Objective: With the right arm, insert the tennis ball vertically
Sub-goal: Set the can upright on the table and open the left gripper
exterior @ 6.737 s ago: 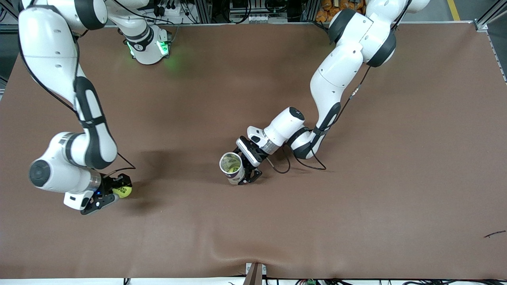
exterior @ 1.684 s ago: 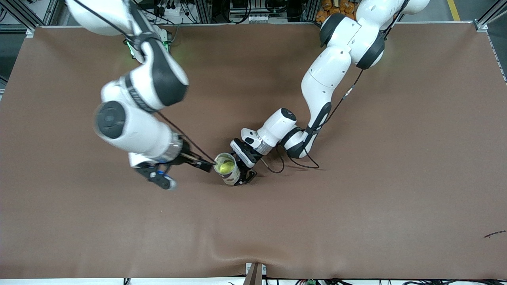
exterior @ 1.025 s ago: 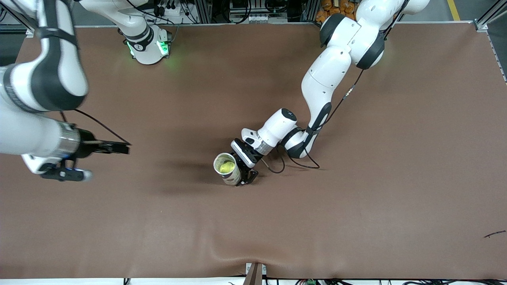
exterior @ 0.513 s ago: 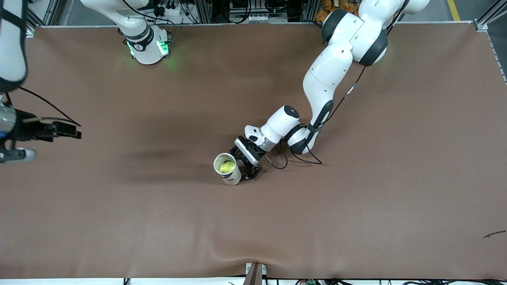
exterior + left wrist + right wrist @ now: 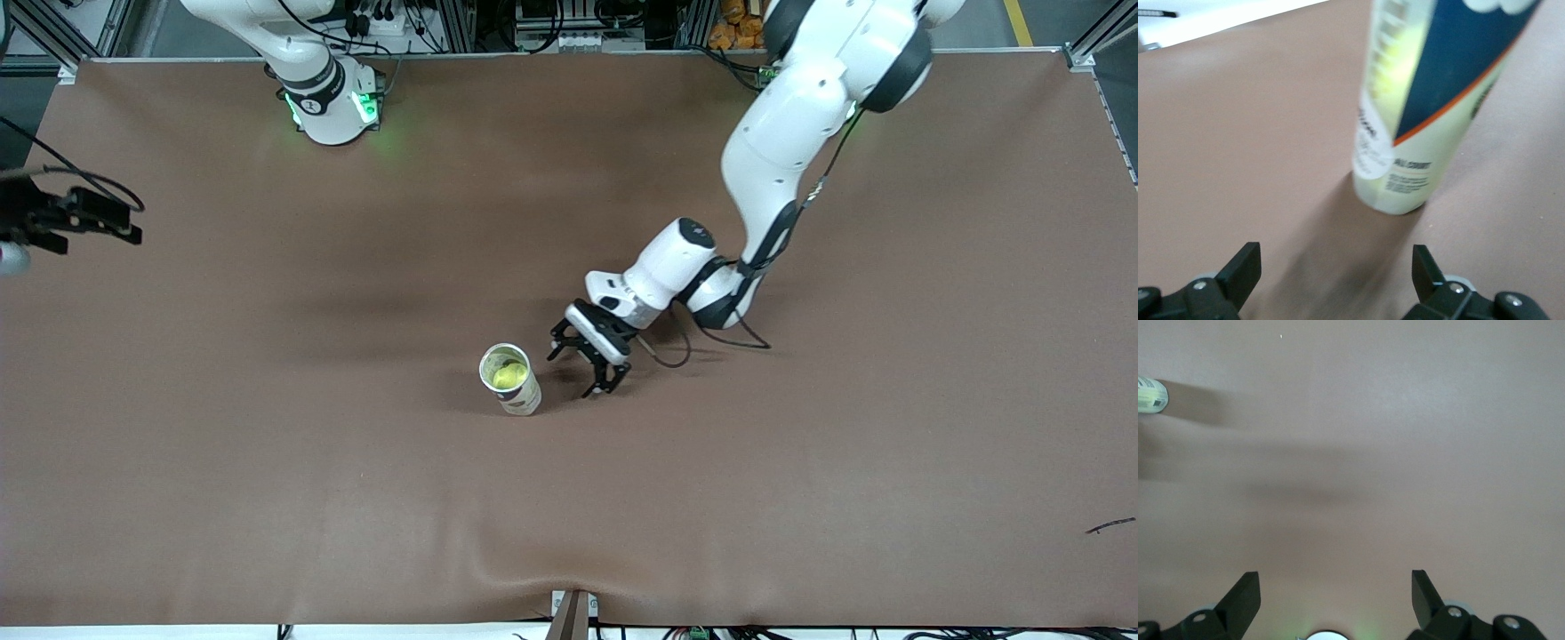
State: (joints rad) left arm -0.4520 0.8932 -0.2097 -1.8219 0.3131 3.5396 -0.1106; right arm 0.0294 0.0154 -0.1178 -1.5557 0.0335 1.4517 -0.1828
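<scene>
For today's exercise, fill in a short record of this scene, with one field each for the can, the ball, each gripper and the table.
can: tennis ball can stands upright, mid-table
ball: tennis ball lies inside the can
left gripper: left gripper open, beside the can toward the left arm's end, not touching it
right gripper: right gripper open, empty, over the right arm's end of the table
table: brown table

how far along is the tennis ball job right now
Done: the yellow tennis ball sits inside the upright clear plastic tube can on the brown table. In hand: nothing. The left gripper is open beside the can, not touching it; the right gripper is open over the table's edge at the right arm's end. Left: probably only parking both arms.
</scene>
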